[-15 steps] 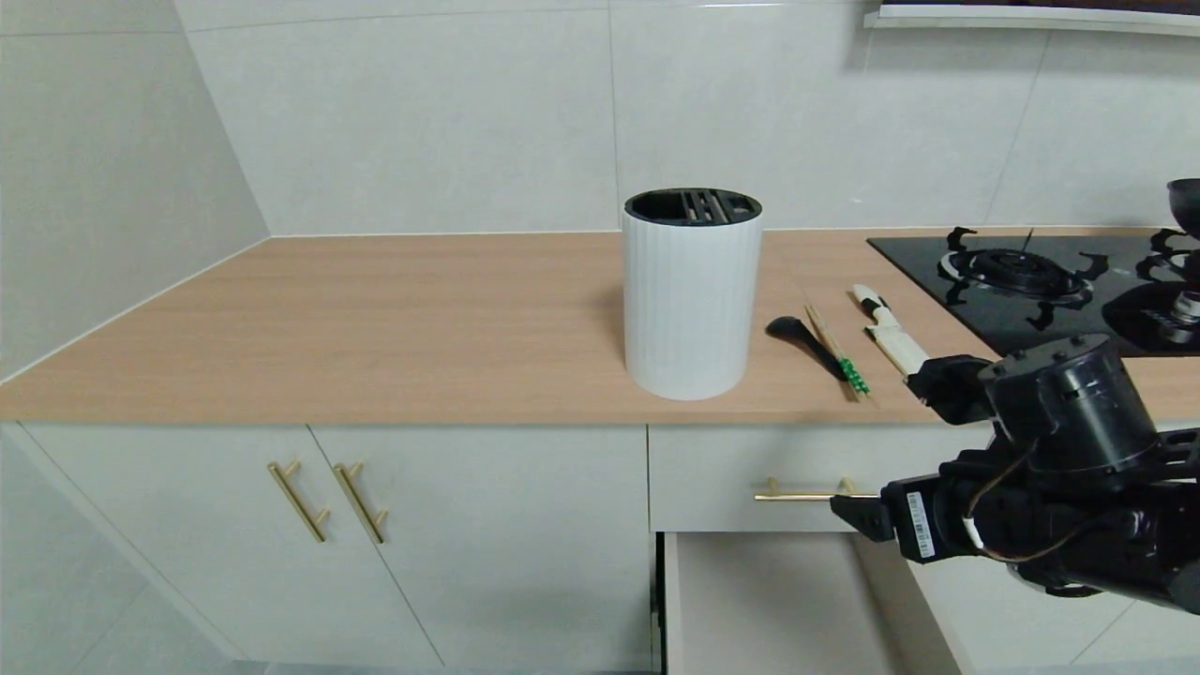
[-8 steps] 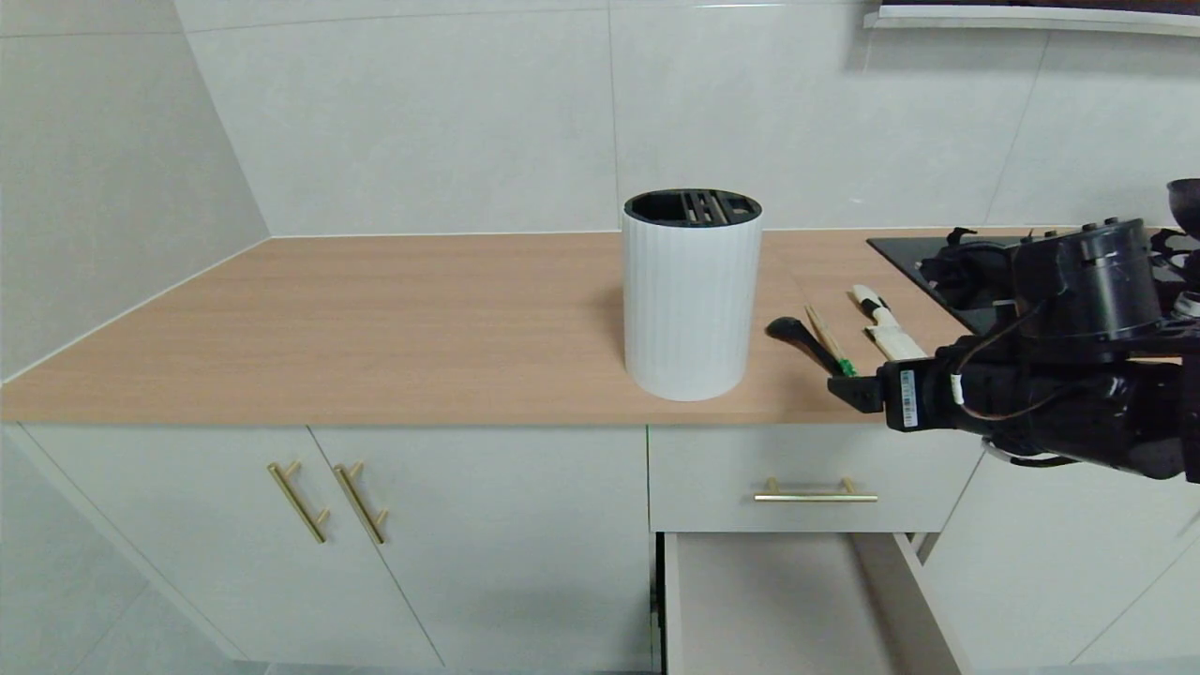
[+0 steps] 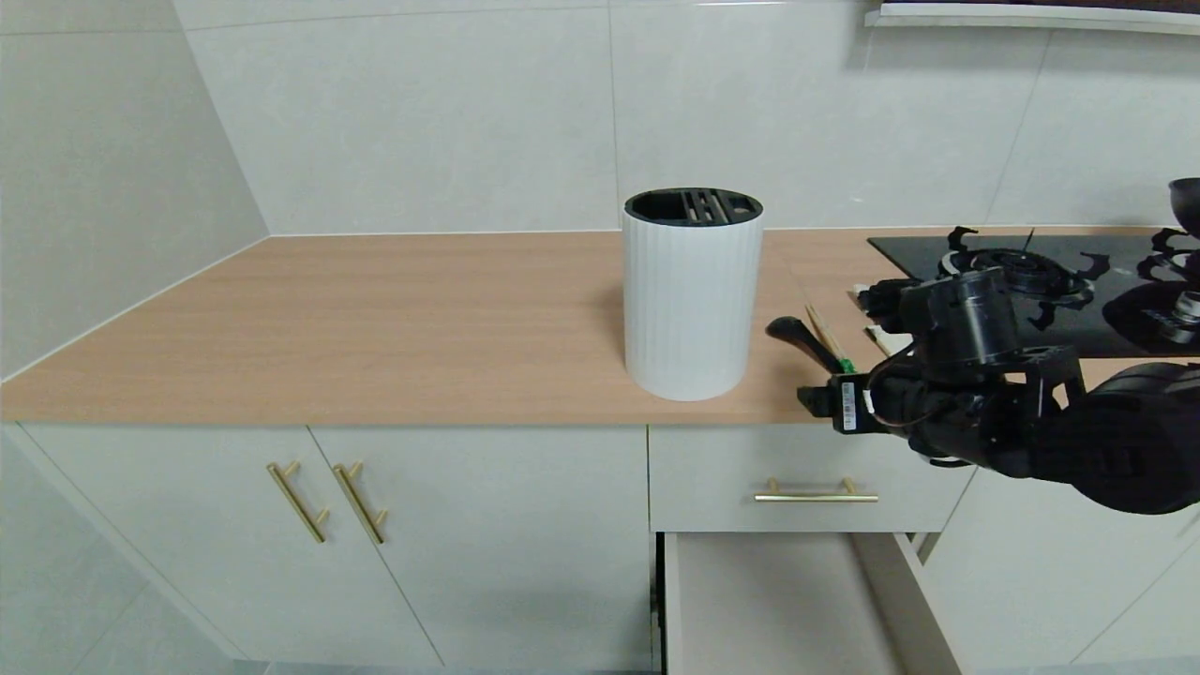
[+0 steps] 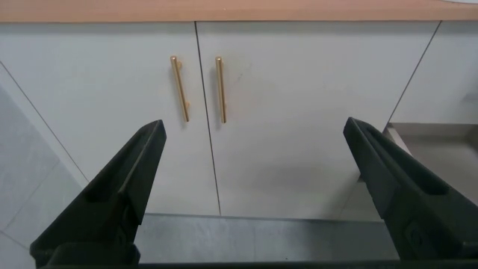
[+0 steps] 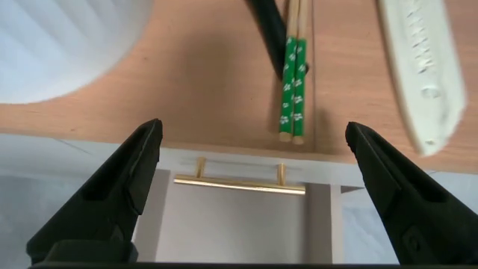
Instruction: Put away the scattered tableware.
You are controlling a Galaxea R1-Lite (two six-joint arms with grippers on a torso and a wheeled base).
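Up from below the counter (image 3: 422, 319), the right gripper (image 5: 252, 127) hangs wide open over chopsticks (image 5: 293, 90), spoon (image 3: 797, 333) and knife (image 5: 418, 67) beside the holder (image 3: 691, 295); none look stored yet.

A black right arm (image 3: 1078, 441) with a cylindrical housing (image 3: 970, 314) and white barcode label (image 3: 848, 418) is seen at right. Its end effector (image 5: 252, 128) is fitted with black wedge fingers (image 5: 112, 194).

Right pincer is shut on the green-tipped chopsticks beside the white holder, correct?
No: the right pincer is wide open, gripping nothing. The green-tipped chopsticks lie loose on the counter beside the white holder. The right wrist view shows it.
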